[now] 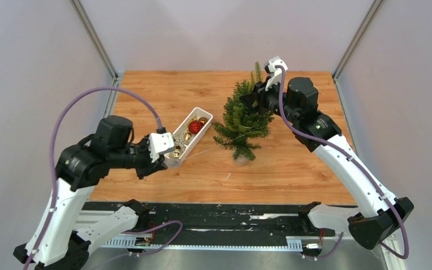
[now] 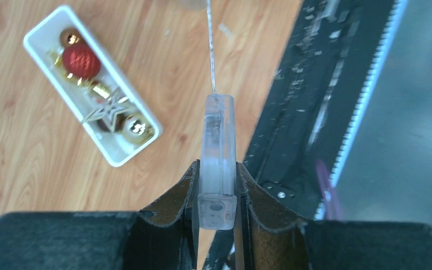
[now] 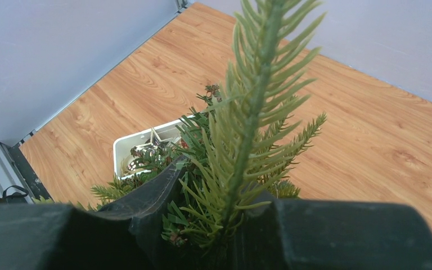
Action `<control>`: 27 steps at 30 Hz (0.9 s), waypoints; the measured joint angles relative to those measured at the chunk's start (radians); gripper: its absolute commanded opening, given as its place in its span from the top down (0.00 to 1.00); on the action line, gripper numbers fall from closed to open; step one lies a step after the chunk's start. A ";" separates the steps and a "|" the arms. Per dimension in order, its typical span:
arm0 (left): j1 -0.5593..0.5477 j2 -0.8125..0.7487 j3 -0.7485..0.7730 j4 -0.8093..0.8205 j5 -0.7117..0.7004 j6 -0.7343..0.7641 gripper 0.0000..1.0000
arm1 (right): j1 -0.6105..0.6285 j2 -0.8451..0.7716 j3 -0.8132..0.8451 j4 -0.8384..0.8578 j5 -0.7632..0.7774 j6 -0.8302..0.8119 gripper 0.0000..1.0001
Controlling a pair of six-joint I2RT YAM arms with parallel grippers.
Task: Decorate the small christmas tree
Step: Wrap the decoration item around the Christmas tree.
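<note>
The small christmas tree [image 1: 241, 121] stands mid-table on a clear round base [image 1: 242, 160]. My right gripper [image 1: 252, 99] is shut on its upper stem just below the tip; in the right wrist view the pale green top sprig [image 3: 253, 107] rises from between the fingers [image 3: 157, 197]. Near the table's front edge, my left gripper [image 2: 217, 166] is shut on a clear plastic battery box [image 2: 218, 126]. A thin light wire [image 2: 211, 50] runs from it toward the tree. The white tray [image 1: 205, 114] holds a red ball [image 2: 81, 61], gold balls and a silver star [image 2: 106, 109].
The tray [image 2: 125, 157] lies diagonally just left of the tree, close to my left gripper [image 1: 156, 162]. A black rail [image 1: 230, 216] runs along the near table edge. Grey walls and metal posts close in the back and sides.
</note>
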 measured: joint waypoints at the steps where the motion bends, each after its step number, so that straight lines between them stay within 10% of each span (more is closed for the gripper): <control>1: 0.002 0.001 -0.038 0.024 -0.040 0.000 1.00 | 0.000 0.001 0.000 0.002 -0.001 0.000 0.83; 27: 0.130 0.277 -0.295 0.658 -0.067 -0.099 1.00 | -0.028 0.002 0.000 0.005 -0.126 -0.045 0.87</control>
